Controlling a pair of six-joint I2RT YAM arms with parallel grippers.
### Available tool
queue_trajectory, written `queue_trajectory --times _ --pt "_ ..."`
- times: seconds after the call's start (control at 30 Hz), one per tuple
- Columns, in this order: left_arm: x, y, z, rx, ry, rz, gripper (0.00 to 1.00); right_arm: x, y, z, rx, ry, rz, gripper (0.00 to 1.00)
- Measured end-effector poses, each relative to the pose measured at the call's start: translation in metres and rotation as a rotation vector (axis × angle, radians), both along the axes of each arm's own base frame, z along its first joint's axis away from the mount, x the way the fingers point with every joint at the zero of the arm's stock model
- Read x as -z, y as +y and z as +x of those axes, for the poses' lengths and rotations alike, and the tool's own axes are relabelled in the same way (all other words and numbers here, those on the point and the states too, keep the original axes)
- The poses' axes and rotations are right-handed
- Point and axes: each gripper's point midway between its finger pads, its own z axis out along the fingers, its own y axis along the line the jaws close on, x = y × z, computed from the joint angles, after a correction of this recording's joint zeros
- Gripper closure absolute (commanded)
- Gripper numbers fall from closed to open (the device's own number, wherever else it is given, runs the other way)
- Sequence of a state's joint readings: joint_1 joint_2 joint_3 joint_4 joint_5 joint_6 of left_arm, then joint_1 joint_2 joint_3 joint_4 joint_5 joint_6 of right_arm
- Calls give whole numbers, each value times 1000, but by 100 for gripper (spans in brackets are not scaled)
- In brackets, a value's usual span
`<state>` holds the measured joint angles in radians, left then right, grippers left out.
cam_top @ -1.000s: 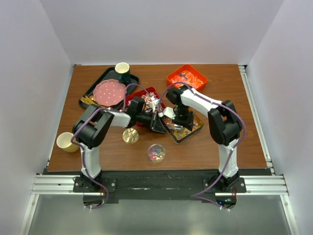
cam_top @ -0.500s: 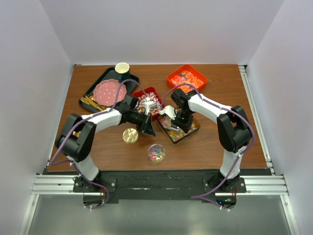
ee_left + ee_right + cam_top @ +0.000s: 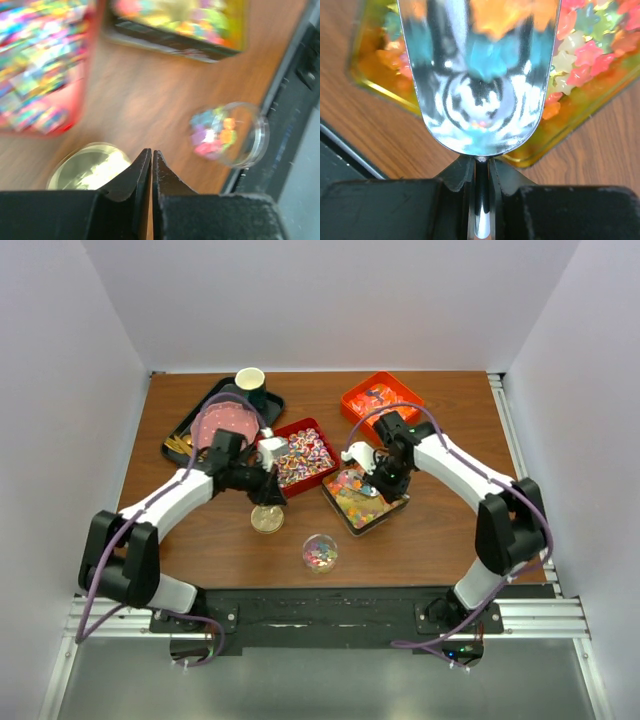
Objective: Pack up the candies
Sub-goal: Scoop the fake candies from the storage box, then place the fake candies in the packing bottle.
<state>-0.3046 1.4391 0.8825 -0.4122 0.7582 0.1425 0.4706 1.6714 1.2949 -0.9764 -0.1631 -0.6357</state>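
Brown table [image 3: 440,540] holds candies [image 3: 303,455] in a red tray [image 3: 318,424] and a gold tray [image 3: 352,525] at its 4 o'clock. Right gripper [image 3: 481,170] pinches a silver scoop [image 3: 480,75] over the gold tray. Left gripper [image 3: 151,165], nearly shut and empty, hangs by a gold lid [image 3: 267,518].

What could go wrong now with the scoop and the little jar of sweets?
1. The right gripper holds the scoop over the tray's rim; sweets could drop on the table on the way to the jar.
2. The jar stands near the table's front edge, so a bump might knock it off.
3. The left gripper, jaws together, is by the lid and might shove it.
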Motion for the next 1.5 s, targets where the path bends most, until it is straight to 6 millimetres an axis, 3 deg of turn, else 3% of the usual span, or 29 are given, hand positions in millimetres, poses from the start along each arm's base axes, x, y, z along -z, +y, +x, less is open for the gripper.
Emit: queue_trajectory --times 0.2,0.4,0.6,0.73,0.87,1.03,1.23,1.5 --pt "-6 52 15 -183 -48 7 84 -38 2 -10 -20 -102 80 100" --pt "-21 71 12 -249 -134 1 81 -62 6 -35 -164 -186 63 100" --pt "-29 79 15 -294 -172 -13 79 -62 16 -69 -411 -195 -53 100" --pt "-33 83 18 -313 -189 -20 79 -56 11 -79 -525 -178 -178 100" --pt "-36 87 19 -331 -210 -25 79 -50 7 -79 -604 -147 -316 100" --pt "-36 88 17 -342 -217 -33 78 -53 28 -69 -680 -162 -421 100" --pt "-37 88 18 -347 -219 -38 78 -59 56 -72 -785 -230 -522 100" --pt "-39 87 20 -363 -213 -50 72 -62 63 -69 -861 -328 -710 100"
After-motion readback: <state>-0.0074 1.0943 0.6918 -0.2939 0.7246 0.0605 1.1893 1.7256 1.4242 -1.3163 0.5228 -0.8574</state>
